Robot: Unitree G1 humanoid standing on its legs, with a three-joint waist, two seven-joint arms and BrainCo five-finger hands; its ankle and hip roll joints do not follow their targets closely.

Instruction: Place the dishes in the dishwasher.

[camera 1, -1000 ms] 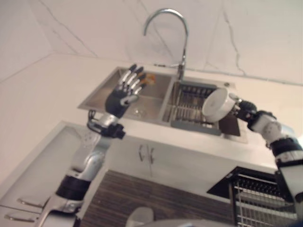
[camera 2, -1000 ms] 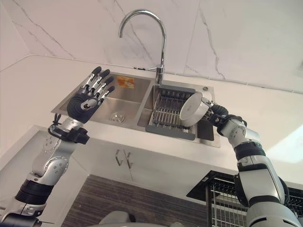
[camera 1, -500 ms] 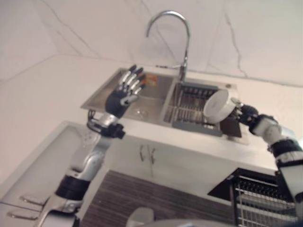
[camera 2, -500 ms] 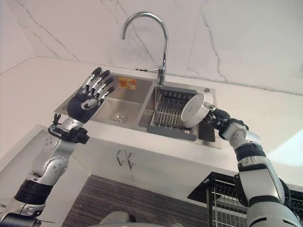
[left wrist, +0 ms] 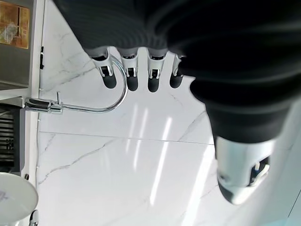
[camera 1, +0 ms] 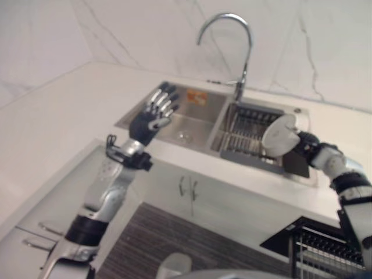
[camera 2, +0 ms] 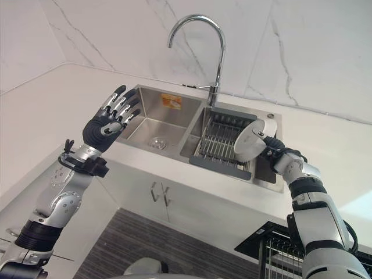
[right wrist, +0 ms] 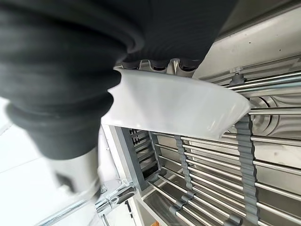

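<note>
The right hand (camera 2: 278,156) is clamped on a white bowl (camera 2: 251,139), with fingers behind the bowl and the thumb at its rim. The bowl is tilted on edge, its underside facing the camera, and is held above the right end of the rack (camera 2: 222,142). In the right wrist view, the bowl (right wrist: 178,104) lies across the palm, with the rack bars (right wrist: 221,174) below it. The rack is a wire drainer with a dark frame, seated in the right basin of the sink (camera 2: 152,125). The sink is a steel unit with 2 basins, set into a pale counter (camera 2: 70,96). The left basin holds a drain (camera 2: 156,141) at its floor and an orange label (camera 2: 171,101) on its rear wall. A curved tap (camera 2: 203,40) rises behind the divider between the 2 basins. The left hand (camera 2: 107,123) is raised above the near left corner of the sink, palm facing right, fingers straight and spread apart, holding nothing. In the left wrist view, the fingers (left wrist: 109,70) are extended toward the tap (left wrist: 94,106) and the marble wall (left wrist: 141,169). A dishwasher rack (camera 2: 273,256) shows at lower right, below the counter edge. White cabinet doors (camera 2: 160,195) sit under the sink.
</note>
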